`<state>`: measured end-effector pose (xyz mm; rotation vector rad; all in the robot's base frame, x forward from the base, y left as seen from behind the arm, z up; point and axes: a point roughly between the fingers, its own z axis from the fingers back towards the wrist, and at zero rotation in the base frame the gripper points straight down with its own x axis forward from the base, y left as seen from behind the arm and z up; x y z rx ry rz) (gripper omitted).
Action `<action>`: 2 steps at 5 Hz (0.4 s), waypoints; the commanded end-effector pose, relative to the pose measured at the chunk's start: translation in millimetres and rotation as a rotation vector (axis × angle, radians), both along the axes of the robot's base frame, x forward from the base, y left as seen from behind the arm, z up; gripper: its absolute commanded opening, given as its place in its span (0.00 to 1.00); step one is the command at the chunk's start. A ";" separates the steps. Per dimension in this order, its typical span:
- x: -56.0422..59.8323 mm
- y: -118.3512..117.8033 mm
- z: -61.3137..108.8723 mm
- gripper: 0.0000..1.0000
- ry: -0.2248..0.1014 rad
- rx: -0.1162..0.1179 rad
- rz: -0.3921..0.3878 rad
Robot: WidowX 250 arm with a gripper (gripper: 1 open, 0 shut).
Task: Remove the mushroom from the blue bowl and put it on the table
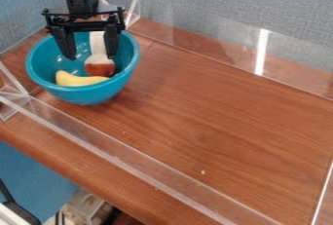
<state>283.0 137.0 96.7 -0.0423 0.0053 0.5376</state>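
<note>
**Mushroom in the bowl, end effector spread above it**

Mushroom is smallest here, so it comes last. The desk [221, 102] carries the blue bowl [53, 88] at its far left corner. Over the bowl hangs the end effector [89, 50], fingers spread wide, holding nothing. Inside lie a yellow piece [68, 78] (banana-shaped) and the mushroom [99, 66], between the fingers.
</note>
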 end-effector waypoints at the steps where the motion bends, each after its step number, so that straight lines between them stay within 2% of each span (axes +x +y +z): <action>1: 2.7 3.7 15.6 1.00 -0.049 0.030 -0.005; 2: 2.8 5.8 17.5 1.00 -0.057 0.035 -0.005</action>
